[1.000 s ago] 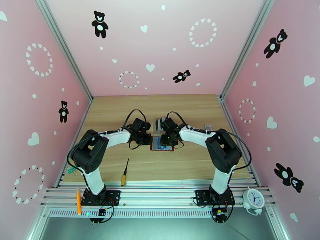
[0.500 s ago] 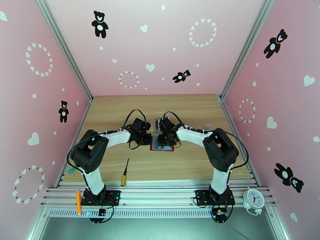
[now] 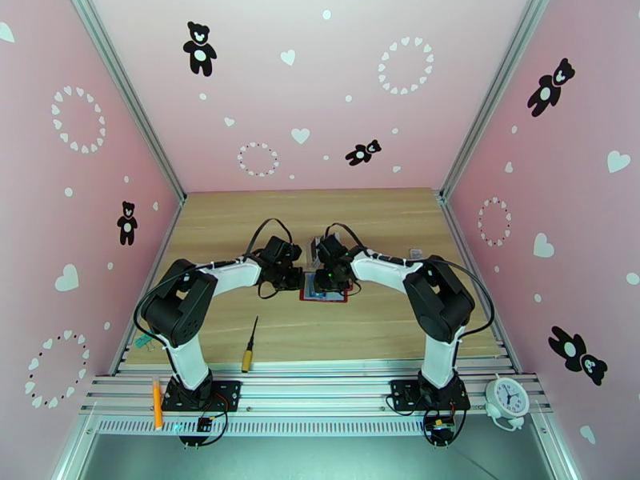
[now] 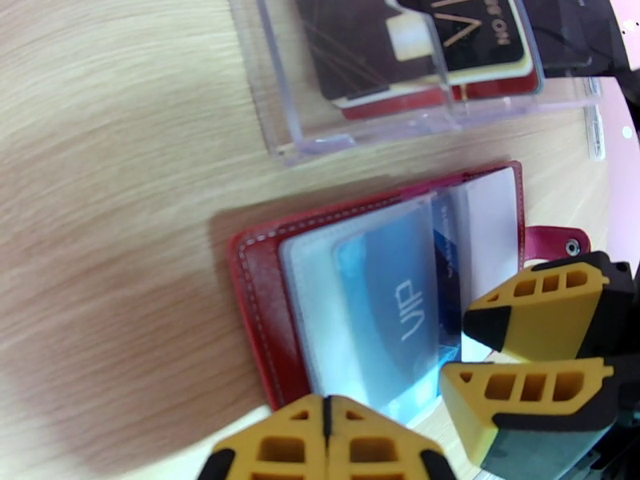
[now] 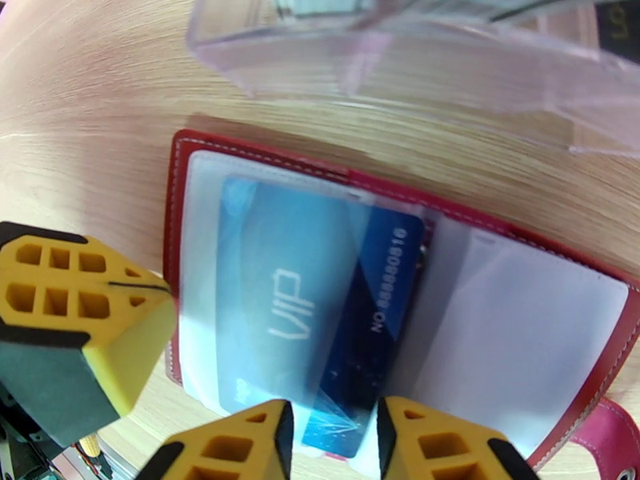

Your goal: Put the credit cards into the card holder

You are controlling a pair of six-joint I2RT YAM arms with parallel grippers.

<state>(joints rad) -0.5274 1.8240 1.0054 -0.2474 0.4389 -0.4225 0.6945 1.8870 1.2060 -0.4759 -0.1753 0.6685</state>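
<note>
Leftward of its place a second ago, the right end effector [image 5: 332, 418] stands open astride a blue card [image 5: 320, 298] half inside the red wallet [image 4: 256, 314], mid-frame. The left end effector [image 4: 326, 430] is closed and empty. Black cards [image 4: 472, 30] wait in the rack [image 4: 272, 90].

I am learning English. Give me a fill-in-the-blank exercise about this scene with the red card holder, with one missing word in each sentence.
1. The red card holder lies ___ on the table.
2. The blue card tucked into it bears the word ___.
3. The left end effector is ___, its fingers touching each other.
4. The screwdriver has a ___ handle.

Missing words: open; VIP; shut; yellow.
</note>
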